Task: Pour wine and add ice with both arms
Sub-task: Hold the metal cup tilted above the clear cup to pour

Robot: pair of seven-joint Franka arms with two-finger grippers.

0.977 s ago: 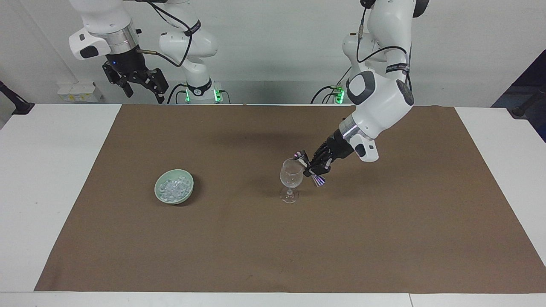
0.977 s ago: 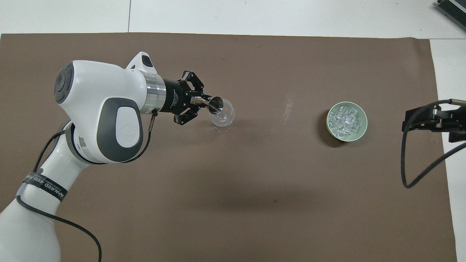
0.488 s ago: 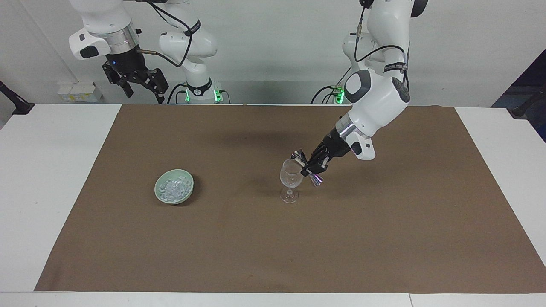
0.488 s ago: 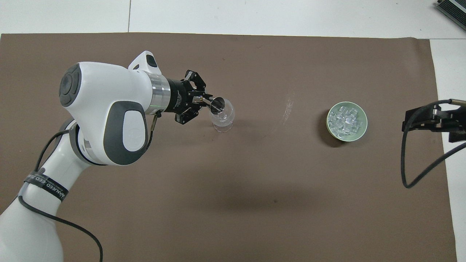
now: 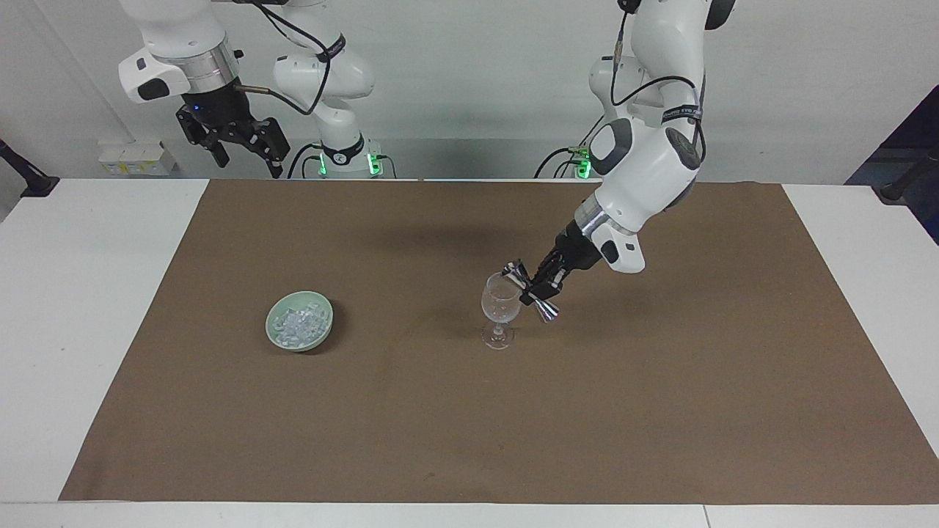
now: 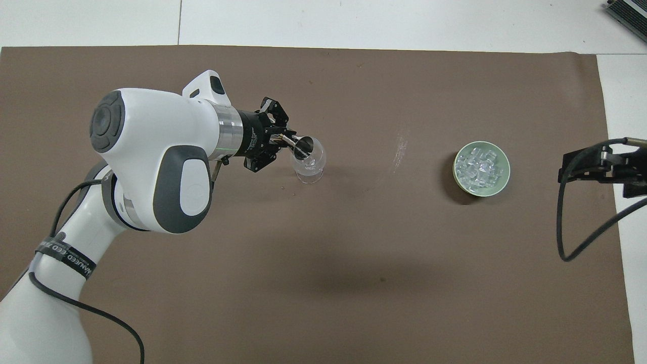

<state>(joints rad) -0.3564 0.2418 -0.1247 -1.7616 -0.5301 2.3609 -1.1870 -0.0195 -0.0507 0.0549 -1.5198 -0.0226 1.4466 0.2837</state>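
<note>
The left gripper (image 5: 532, 287), clamped on a tipped metal jigger (image 5: 530, 292), pours into the wine glass (image 5: 500, 311); next, I'd guess, the waiting, wide-open right gripper (image 5: 242, 147) fetches ice (image 5: 298, 325) from the green bowl (image 5: 323, 331) toward its end.

— Colours, go. The table?

— White tabletop (image 5: 88, 308), covered mid-span by a plain matte brown paper mat (image 5: 660, 411), no pattern, one faint pale scuff near its middle.

— The dishes?

— Small round pale-green ceramic bowl (image 5: 277, 339), heaped with clear-whitish glassy ice cubes (image 5: 297, 323). Stemmed colourless clear wine glass (image 5: 501, 304).

— And the metal thing at its rim?

— Double-ended silver steel measuring cup (image 5: 533, 295), dark inside, a violet sheen on its lower cone.

— Arms?

— Two glossy white jointed arms (image 5: 645, 176), dark grey joint caps, silver wrist rings, black cables. Black left gripper (image 5: 538, 287); black right gripper (image 5: 242, 143). Green lights glowing at both bases.
</note>
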